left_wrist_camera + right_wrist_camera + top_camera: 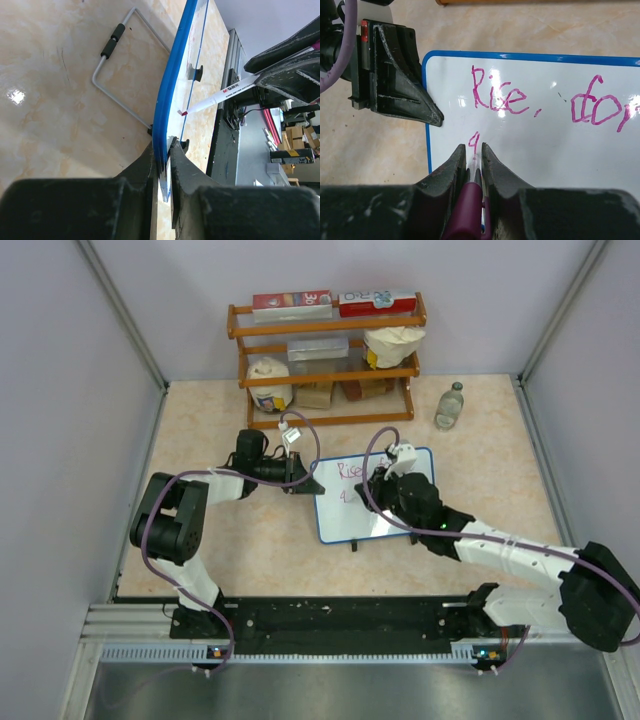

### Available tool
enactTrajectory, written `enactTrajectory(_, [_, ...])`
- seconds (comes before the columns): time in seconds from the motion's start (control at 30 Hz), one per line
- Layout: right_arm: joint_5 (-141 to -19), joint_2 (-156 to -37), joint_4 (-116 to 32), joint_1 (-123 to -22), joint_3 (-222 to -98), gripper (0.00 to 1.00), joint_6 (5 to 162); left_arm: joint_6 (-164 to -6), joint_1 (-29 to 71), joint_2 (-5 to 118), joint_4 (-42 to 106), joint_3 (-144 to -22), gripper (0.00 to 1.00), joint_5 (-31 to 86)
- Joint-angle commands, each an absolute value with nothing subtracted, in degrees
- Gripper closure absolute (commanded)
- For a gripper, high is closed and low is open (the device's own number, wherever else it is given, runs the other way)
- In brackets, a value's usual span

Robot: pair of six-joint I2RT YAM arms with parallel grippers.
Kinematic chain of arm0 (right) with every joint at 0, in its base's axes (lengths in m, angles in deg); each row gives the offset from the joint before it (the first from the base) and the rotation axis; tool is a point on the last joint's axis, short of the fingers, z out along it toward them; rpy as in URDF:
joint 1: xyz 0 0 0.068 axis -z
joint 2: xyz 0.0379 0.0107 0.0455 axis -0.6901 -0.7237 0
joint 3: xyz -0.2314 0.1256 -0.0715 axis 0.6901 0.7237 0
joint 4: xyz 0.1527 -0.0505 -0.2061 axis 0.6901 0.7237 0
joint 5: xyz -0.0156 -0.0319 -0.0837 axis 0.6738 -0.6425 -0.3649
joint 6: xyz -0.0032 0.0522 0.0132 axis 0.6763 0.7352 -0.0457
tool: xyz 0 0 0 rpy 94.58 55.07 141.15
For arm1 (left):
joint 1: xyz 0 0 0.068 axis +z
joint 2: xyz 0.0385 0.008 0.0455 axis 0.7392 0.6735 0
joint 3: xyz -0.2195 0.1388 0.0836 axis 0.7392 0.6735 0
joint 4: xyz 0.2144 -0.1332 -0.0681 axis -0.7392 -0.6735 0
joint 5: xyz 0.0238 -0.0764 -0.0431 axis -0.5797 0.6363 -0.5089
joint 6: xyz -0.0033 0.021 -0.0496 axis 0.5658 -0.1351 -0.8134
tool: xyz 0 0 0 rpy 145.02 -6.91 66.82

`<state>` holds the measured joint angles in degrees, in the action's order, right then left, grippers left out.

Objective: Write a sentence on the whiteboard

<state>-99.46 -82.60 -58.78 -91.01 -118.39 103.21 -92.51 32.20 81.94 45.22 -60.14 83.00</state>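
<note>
Looking down from the top camera, the small glossy white rectangular whiteboard [355, 520] with its blue rounded frame lies slightly askew near the middle of the beige marbled table [490, 480], in front of a wooden shelf rack [325, 365]. The left gripper [308, 483] meets the board's left edge, and the right gripper [384, 490] hangs over its face.

From the left wrist, the two black fingers are pressed together on the blue frame, one on each side, pinching the board's edge. A thin white-barrelled marker [225, 95] reaches in from the right with its pink nib at the white surface. A bent wire stand [112, 60] rests on the table behind the board. This clamp should hold firm, so that pen pressure cannot slide or rock the board.

From the right wrist, the fingers are closed on the marker's purple end. The thin pink-magenta handwritten lettering [500, 95] reads "Rice," then "do" running out of view, and a first letter of the second line sits just ahead of the fingertips. The step in hand looks to be that second line. It calls for light, even contact, small strokes, and steady travel rightward along a level baseline below the first line.
</note>
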Motion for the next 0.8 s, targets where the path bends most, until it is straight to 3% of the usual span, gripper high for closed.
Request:
enactTrajectory(0.0, [-100.5,-81.7,-56.6,-91.4,-116.7,1.00,102.2,-87.9,31.6,82.2,43.2,-58.1,1.00,76.9])
enactTrajectory(0.77, [-99.3,-83.1,-64.9,-91.4,-117.9,1.00,108.4,-88.0,31.6,82.3,43.3,-58.1,1.00,77.0])
